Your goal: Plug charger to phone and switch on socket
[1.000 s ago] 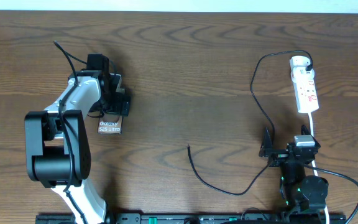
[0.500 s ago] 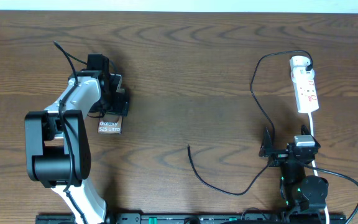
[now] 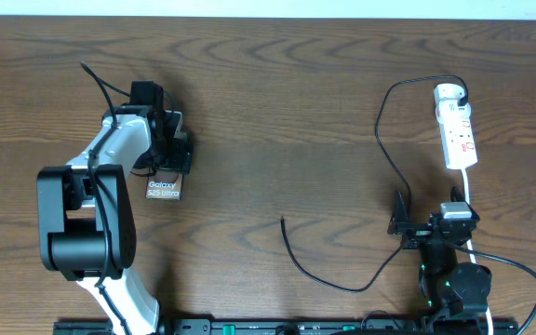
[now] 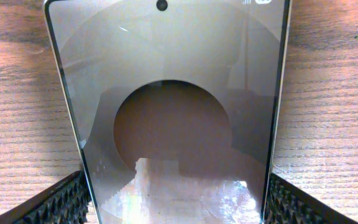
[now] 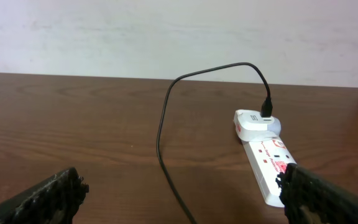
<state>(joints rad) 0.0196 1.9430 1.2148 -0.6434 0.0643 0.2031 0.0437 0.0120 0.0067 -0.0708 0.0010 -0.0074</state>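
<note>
The phone (image 3: 165,189) lies flat on the wooden table at the left, its "Galaxy S25 Ultra" lettering showing. My left gripper (image 3: 172,154) is over its far end. In the left wrist view the phone (image 4: 173,93) fills the frame, and the two fingers (image 4: 179,208) press against its long edges. The socket (image 3: 457,130) lies at the far right. The charger cable (image 3: 324,282) runs from the socket's far end in a long loop, and its free tip (image 3: 282,221) rests on the table mid-front. My right gripper (image 3: 400,223) is open and empty, hovering near the cable.
The right wrist view shows the socket (image 5: 269,158) with a white adapter (image 5: 253,122) plugged in at its far end, and the cable (image 5: 160,134) crossing the table between my spread fingers (image 5: 185,205). The socket's white cord (image 3: 470,191) runs toward the right arm's base.
</note>
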